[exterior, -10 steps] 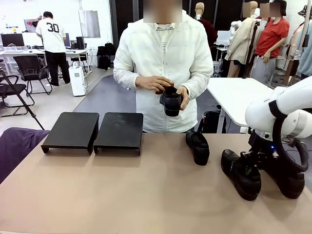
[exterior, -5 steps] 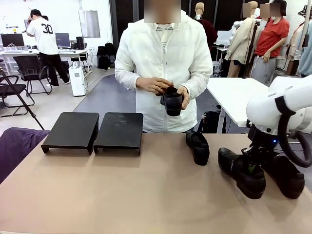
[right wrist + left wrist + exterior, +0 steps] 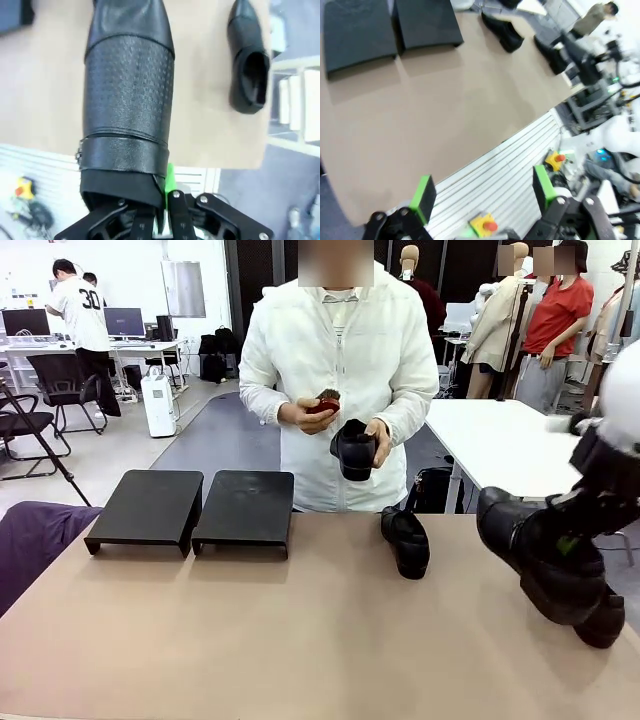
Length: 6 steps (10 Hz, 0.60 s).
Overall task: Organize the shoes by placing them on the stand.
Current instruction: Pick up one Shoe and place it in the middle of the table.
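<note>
My right gripper (image 3: 572, 538) is shut on the heel rim of a black shiny shoe (image 3: 535, 558), which hangs tilted above the table's right end. In the right wrist view this shoe (image 3: 127, 100) runs away from the shut gripper (image 3: 167, 197). A second shoe (image 3: 602, 622) lies on the table beneath it. Near the far edge lies a third shoe (image 3: 405, 540). The person holds another shoe (image 3: 353, 448) in one hand. The stand's two black platforms (image 3: 145, 508) (image 3: 245, 508) sit bare at the far left. My left gripper (image 3: 482, 192) hovers open over the near edge, holding nothing.
The person stands at the far side with a small red-brown object (image 3: 322, 403) in the other hand. A purple cloth (image 3: 35, 540) lies at the table's left edge. The tan tabletop (image 3: 300, 640) stretches bare between the platforms and the shoes.
My right gripper has shut on the shoe and lifted it off the table, up and to the right. The person's hand with the small object has risen away from the shoe they hold.
</note>
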Available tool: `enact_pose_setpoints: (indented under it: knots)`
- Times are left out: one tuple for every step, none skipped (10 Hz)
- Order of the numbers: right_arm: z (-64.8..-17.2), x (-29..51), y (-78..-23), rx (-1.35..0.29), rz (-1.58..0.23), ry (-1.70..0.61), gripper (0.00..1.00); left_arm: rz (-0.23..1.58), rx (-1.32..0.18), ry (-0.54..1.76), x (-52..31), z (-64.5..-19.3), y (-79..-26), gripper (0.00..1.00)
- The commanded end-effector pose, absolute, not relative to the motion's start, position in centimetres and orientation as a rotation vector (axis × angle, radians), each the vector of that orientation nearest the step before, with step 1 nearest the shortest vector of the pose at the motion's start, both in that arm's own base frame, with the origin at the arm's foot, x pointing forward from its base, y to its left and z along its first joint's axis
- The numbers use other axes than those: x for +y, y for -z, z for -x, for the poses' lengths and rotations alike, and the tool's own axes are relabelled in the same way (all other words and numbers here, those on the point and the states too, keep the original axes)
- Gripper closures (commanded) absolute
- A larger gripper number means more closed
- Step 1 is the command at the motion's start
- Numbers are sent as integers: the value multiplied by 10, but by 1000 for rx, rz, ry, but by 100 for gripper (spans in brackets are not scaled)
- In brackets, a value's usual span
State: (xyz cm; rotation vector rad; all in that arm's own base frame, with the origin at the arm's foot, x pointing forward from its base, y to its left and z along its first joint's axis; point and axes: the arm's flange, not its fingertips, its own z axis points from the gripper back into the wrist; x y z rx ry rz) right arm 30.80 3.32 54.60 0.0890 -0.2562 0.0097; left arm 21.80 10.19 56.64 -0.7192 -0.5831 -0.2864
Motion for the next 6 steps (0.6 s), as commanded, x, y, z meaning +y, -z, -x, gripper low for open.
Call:
enact_pose_setpoints:
  knots:
    - [-267,45,-545,-458,-131,138,100,733,-596,304,101,-218,-566,0]
    - [-271,29,-545,-610,-44,410,100,733,-596,304,101,-218,-566,0]
    - [-286,9,-545,-641,-78,475,100,733,-596,304,101,-218,-566,0]
    - [-268,35,-575,-440,-136,185,100,733,-596,304,101,-218,-566,0]
    - [-268,35,-575,-440,-136,185,100,733,-596,304,101,-218,-566,0]
    - [-268,35,-575,-440,-136,185,100,733,-596,304,101,-218,-566,0]
